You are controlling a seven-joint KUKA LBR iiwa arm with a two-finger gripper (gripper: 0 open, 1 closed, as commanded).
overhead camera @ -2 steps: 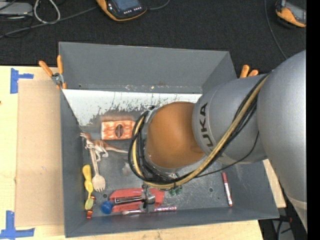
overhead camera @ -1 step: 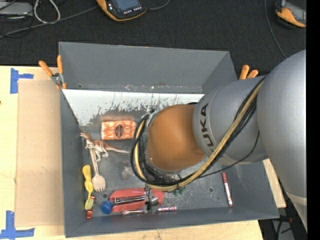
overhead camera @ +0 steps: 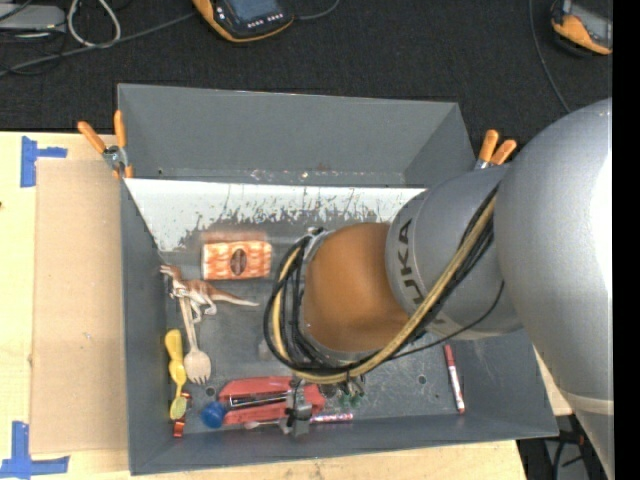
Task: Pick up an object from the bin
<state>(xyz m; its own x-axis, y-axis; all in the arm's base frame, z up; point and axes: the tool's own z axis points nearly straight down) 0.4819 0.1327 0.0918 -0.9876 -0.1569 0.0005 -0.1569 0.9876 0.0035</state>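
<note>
The big grey arm link [overhead camera: 575,268] looms nearest, its gripper [overhead camera: 298,414] low on the red stapler-like tool [overhead camera: 262,406] by the bin's [overhead camera: 400,440] near wall, clenched or not I cannot tell; I'd centre it before lifting.

Packet [overhead camera: 237,260] at back left of bin [overhead camera: 290,138], spoon [overhead camera: 192,343] before it, stapler [overhead camera: 262,404] along front wall, marker [overhead camera: 454,378] at right

clear: bin floor [overhead camera: 235,338] beside spoon [overhead camera: 197,366]; blocked: arm [overhead camera: 400,288] mid-bin; red tool [overhead camera: 255,400] front
</note>
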